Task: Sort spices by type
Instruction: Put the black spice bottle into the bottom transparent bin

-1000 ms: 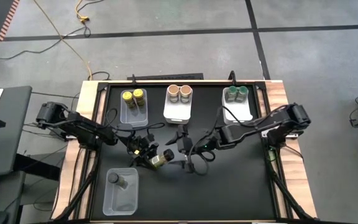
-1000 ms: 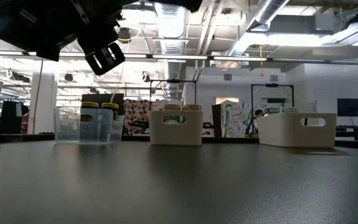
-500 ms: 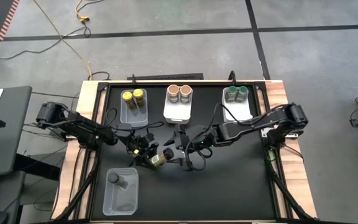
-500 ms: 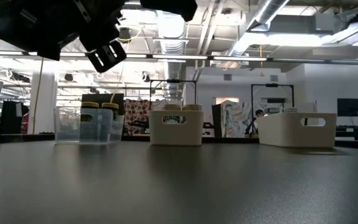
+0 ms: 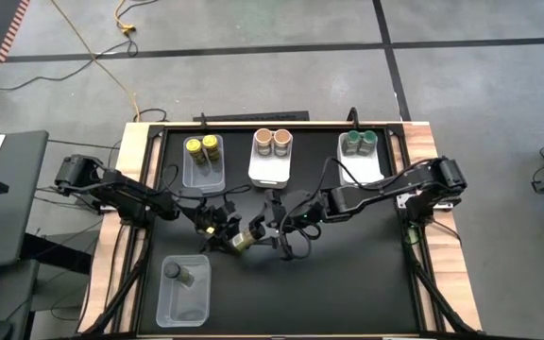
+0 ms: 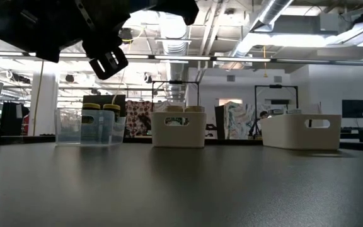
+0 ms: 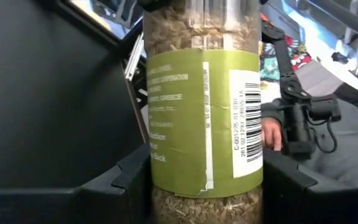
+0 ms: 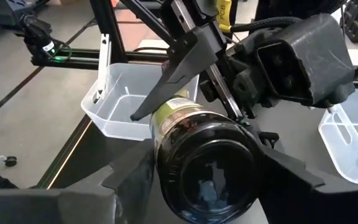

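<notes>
Black matte tabletop (image 5: 348, 264), rectangular, framed in pale wood. Landmark: the white bin (image 5: 272, 165) at the middle of the far edge.

- Held jar (image 5: 245, 243): round, clear, olive-green paper label with barcode, flaked dried herb inside, dark cap. It is off the tabletop, nearer than the white bin, lying tilted between both arms.
- Left claw (image 5: 221, 233): closed on the jar's labelled body; the left wrist view shows the dark fingers (image 7: 120, 180) pressing the label from both sides.
- Right claw (image 5: 270, 232): at the jar's capped end, a finger on each side of the dark cap; whether they are gripping it yet cannot be told.
- White bin: opaque plastic with rounded corners, holding two jars with tan-brown tops (image 5: 273, 139).
- Clear bin (image 5: 204, 170), left of the white bin: transparent plastic, holding two yellow-topped jars (image 5: 202, 144).
- Second white bin (image 5: 361, 170), right of the landmark: holding two green-topped jars (image 5: 358, 141).
- Second clear bin (image 5: 182, 302), well apart from the white bin at the near left corner: holding one dark grey-topped jar (image 5: 186, 275).
</notes>
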Available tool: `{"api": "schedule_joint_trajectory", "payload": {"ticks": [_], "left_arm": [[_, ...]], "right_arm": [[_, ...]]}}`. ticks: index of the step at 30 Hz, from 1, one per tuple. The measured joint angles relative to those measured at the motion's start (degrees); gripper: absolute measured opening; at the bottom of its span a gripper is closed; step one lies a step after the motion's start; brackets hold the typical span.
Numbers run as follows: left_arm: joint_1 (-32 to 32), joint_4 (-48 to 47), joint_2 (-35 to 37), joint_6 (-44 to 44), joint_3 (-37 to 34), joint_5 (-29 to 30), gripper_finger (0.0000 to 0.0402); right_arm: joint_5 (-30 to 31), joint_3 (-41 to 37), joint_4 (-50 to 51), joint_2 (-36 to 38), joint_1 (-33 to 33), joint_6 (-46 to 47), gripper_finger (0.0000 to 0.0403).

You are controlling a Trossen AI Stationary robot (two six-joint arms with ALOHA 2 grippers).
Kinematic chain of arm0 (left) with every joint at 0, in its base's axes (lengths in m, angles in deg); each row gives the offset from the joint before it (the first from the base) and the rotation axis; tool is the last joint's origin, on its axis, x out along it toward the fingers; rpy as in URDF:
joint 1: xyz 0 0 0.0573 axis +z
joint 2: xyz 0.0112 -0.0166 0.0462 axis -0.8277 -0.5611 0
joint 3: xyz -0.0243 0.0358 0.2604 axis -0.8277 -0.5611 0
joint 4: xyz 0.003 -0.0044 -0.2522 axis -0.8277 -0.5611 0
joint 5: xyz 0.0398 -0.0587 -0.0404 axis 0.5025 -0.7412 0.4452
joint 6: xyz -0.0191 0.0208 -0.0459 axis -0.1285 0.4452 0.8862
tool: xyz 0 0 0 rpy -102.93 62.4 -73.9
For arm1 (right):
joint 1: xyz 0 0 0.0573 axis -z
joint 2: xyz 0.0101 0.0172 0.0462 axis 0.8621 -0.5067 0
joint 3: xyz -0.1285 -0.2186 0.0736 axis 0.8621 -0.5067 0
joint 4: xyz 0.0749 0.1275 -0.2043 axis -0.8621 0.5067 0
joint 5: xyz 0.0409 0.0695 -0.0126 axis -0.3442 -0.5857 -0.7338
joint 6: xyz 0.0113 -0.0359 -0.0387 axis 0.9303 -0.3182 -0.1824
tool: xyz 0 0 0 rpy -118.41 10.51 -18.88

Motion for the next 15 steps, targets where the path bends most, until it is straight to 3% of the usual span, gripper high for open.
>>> {"api": "schedule_joint_trajectory", "payload": {"ticks": [15], "left_arm": [[0.0, -4.2, 0.0, -2.7, 0.1, 3.1, 0.0210]], "right_arm": [[0.2, 0.0, 1.9, -0.1, 0.0, 0.4, 0.0255]]}}
